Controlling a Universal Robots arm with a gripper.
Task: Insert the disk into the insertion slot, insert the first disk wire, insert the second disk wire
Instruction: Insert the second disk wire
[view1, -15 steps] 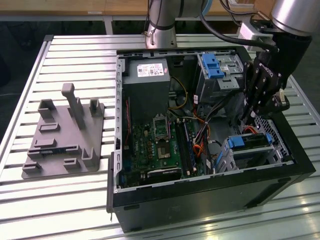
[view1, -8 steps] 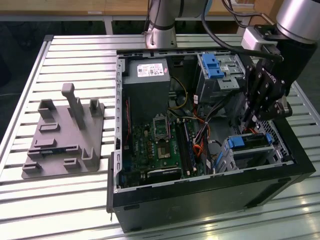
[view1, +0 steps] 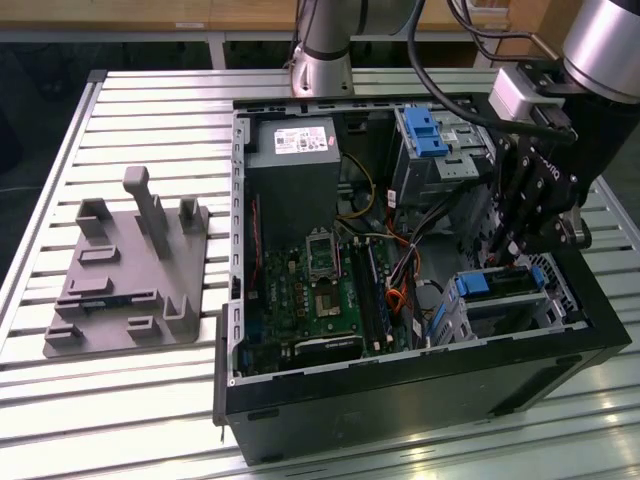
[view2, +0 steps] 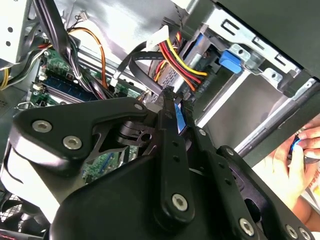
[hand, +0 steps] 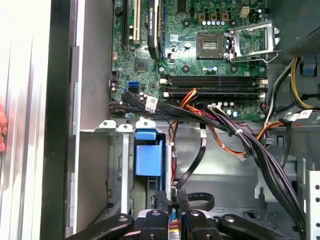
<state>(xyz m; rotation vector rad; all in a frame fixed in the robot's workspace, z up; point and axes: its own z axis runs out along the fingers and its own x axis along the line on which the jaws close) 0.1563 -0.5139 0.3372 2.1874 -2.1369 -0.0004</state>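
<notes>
The black gripper (hand: 171, 196) hangs just above the boxy silver perforated metal drive cage (hand: 116, 165), the insertion slot. Its fingers are clenched on a small blue piece (view2: 179, 120), which I take to be a wire's plug, though too little of it shows to be sure. Just beyond the fingertips, the flat disk in its bright blue plastic caddy (hand: 149, 157) sits inside the cage, so the insertion looks done and the step in hand looks like the first disk wire. That step calls for holding the plug square to the port on the disk at the cage's open end, with little room to spare. A bundle of black, red, yellow and orange wires (hand: 235, 132) crosses just past the cage and could snag the fingers. Farther from the cage lies the green motherboard (hand: 200, 65). Well apart from the cage, outside the black computer case (view1: 400, 400), stretches the slatted metal surface (view1: 150, 110).
</notes>
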